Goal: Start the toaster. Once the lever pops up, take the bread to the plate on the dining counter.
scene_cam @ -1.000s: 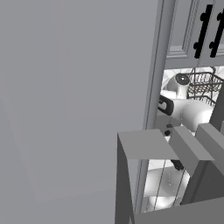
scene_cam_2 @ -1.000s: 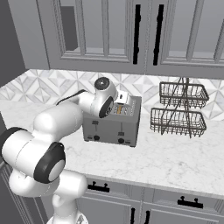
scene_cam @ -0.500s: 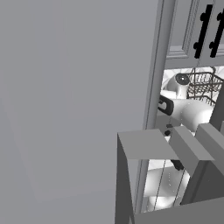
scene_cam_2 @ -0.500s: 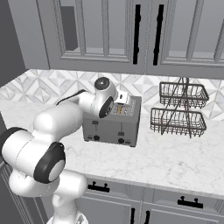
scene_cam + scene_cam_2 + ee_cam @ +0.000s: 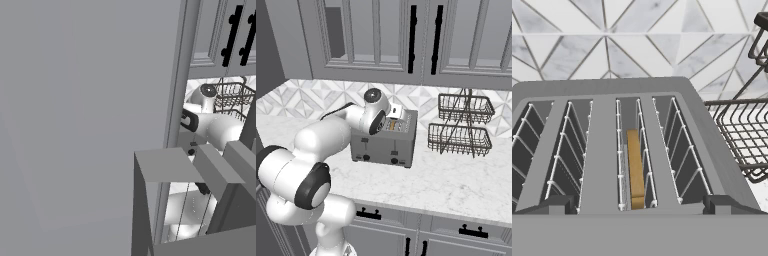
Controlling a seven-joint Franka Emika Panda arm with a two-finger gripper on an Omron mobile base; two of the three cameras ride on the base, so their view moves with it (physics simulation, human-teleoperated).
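Gripper [image 5: 634,204] hangs right over the toaster [image 5: 387,141], jaws spread wide, nothing pinched between them. Two dark fingertips [image 5: 553,204] sit low in the hand view at the near edge of the toaster top, one lower left, one lower right.

Bread [image 5: 635,170] stands on edge inside one of the toaster's middle slots, tan-brown, centre of the hand view and slightly below middle. Slots on either side show only wire guides.

Right base view: white arm [image 5: 321,145] rises from lower left and bends over to the toaster at frame centre, on the marble counter [image 5: 456,185]. Two-tier wire basket rack [image 5: 461,125] stands to the right of the toaster, near but apart. Its wires also show at the right edge of the hand view. Grey cabinets [image 5: 406,40] with black handles fill the top of the frame; patterned backsplash [image 5: 301,97] behind.

Left base view: grey panel [image 5: 85,115] covers the left and centre; arm and rack show in a narrow strip at the right.

Versus half a second and one second earlier: no visible change. Arm pose, toaster and rack line up the same in both base views.
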